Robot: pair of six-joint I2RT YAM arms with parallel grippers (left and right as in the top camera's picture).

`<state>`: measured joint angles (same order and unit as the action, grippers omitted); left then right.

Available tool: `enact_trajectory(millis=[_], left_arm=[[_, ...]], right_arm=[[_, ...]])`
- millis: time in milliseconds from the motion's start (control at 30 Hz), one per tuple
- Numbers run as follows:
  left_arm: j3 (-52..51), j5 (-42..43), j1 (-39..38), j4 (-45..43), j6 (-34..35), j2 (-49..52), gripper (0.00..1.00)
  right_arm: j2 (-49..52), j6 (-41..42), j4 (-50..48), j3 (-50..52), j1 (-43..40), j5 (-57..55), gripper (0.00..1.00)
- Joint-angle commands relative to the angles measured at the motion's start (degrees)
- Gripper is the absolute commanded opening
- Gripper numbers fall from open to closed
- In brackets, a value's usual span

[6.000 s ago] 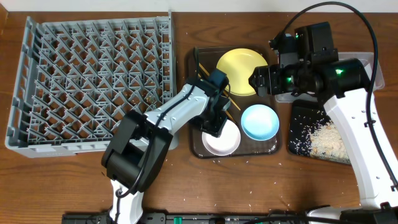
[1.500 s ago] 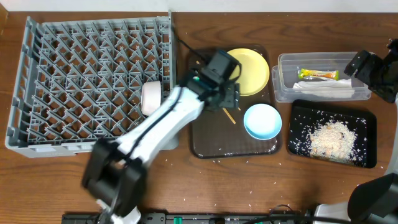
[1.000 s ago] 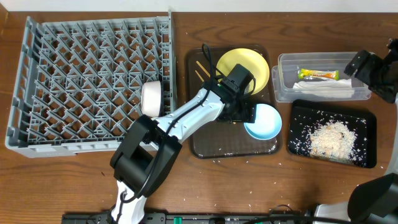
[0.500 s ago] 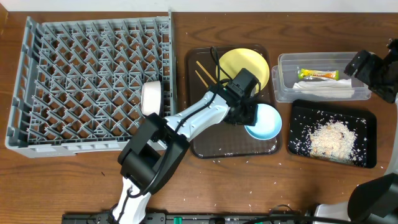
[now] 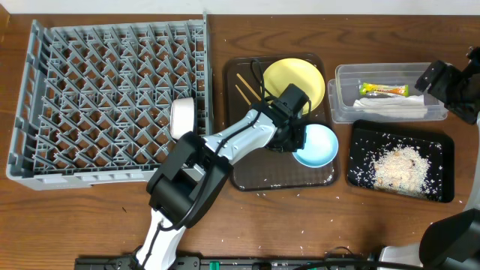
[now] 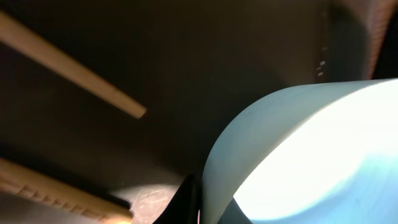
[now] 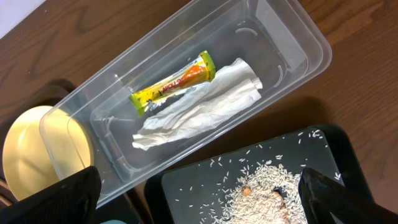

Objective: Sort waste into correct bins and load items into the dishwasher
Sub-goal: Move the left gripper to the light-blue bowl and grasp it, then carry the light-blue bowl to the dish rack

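- Waste looks sorted: wrapper [image 7: 174,84] and paper [image 7: 199,112] in tub [image 5: 341,105], rice [image 5: 394,165] on black tray [image 5: 442,142], right edge.
- White bowl [image 5: 182,118] in rack [image 5: 45,112], left side.
- Left gripper [image 5: 294,135] at blue bowl [image 5: 316,144], mid-table; grip unclear. Right gripper [image 5: 435,76] spread, empty.
- Plate [image 5: 296,79], chopsticks [image 5: 244,88] pending.

brown serving tray [image 5: 259,178] — flat on table, mid-view | wooden table [image 5: 67,214] — dark brown grain

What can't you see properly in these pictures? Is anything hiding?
- Overhead: the left gripper hides its fingers under its own wrist, so whether it pinches the light-blue bowl cannot be told.
- Left wrist: too close. The bowl is a blurry glow, and the chopsticks are cut off by the edges.
- Overhead: the arm behind the right gripper is cut off by the right edge.
- Right wrist: the wrapper has print too small to read.
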<state>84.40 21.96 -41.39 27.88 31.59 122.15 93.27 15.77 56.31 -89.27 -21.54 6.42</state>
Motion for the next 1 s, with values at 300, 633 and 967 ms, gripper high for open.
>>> enact_trajectory(millis=[300, 633, 967], left_arm=[[-0.28, -12.85, 7.61, 9.35, -6.54, -18.05, 0.07], [-0.28, -57.27, 17.75, 10.6, -10.01, -30.23, 0.08], [-0.28, -93.35, 21.33, -5.84, -28.41, -19.56, 0.07]], right_arm=[[0.17, 0.48, 0.09, 0.13, -0.15, 0.04, 0.99], [0.17, 0.48, 0.09, 0.13, -0.15, 0.04, 0.99], [0.17, 0.48, 0.07, 0.13, -0.15, 0.04, 0.99]])
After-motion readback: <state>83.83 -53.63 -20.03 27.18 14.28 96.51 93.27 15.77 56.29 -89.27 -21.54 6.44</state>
